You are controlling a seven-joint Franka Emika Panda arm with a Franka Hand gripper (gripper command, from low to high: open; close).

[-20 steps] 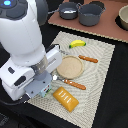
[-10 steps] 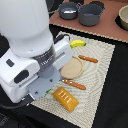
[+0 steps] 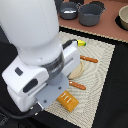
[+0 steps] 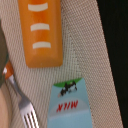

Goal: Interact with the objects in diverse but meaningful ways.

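The yellow-orange slab (image 4: 41, 32) with pale stripes lies on the woven mat, and the pale blue carton (image 4: 70, 107) marked "MILK" lies close beside it. In the exterior view the slab (image 3: 67, 100) shows just past the arm's white body, which hides the carton. Only the tip of the yellow banana (image 3: 80, 43) peeks out at the mat's far side. A small grey saucepan (image 3: 69, 10) stands at the back. Part of a gripper finger shows at the wrist view's left edge. The tube is out of view.
A beige plate (image 3: 76, 70) sits mid-mat between two orange-handled utensils (image 3: 89, 59). A fork (image 4: 20, 107) lies by the carton. A large grey pot (image 3: 92, 14) and a bowl (image 3: 122, 17) stand at the back. The black table (image 4: 115, 50) borders the mat (image 3: 102, 75).
The arm has swung further over the mat toward the exterior view's right. It now covers most of the banana and the mat's near left part.
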